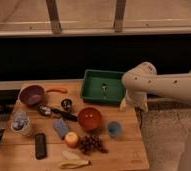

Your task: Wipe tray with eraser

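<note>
The green tray (pixel 91 91) sits at the back right of the wooden table, with a small dark object (pixel 104 89) lying in it. The black eraser (pixel 40 145) lies flat near the table's front left corner. My gripper (pixel 126 104) hangs below the white arm at the table's right edge, just right of and in front of the tray, far from the eraser. Nothing shows in it.
An orange-red bowl (pixel 89 118), a blue cup (pixel 114 129), a light blue block (pixel 61 128), an apple (pixel 71 138), grapes (pixel 91 144) and a banana (pixel 74 160) fill the front. A purple bowl (pixel 32 94) and a carrot (pixel 56 90) lie at the back left.
</note>
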`<state>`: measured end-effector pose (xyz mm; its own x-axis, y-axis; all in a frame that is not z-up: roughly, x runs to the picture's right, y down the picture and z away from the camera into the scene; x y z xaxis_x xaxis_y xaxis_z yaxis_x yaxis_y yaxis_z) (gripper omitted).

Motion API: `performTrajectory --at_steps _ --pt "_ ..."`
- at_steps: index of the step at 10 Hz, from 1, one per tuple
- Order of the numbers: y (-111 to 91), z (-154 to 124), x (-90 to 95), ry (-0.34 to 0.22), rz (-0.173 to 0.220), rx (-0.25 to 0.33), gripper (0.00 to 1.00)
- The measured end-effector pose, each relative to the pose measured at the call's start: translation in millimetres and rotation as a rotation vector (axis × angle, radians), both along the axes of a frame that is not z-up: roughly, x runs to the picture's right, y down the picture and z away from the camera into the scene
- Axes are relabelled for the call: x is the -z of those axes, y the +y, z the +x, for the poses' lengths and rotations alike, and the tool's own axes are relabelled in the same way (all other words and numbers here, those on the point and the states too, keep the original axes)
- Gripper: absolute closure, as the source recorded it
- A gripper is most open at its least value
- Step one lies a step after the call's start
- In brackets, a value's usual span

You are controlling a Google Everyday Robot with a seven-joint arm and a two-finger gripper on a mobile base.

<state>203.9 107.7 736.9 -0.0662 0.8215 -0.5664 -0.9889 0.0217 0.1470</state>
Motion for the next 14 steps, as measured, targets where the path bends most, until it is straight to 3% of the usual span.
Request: performTrajectory --at_steps 14 --pt "-4 -12 2.3 -0.025 0.010 0.025 0.30"
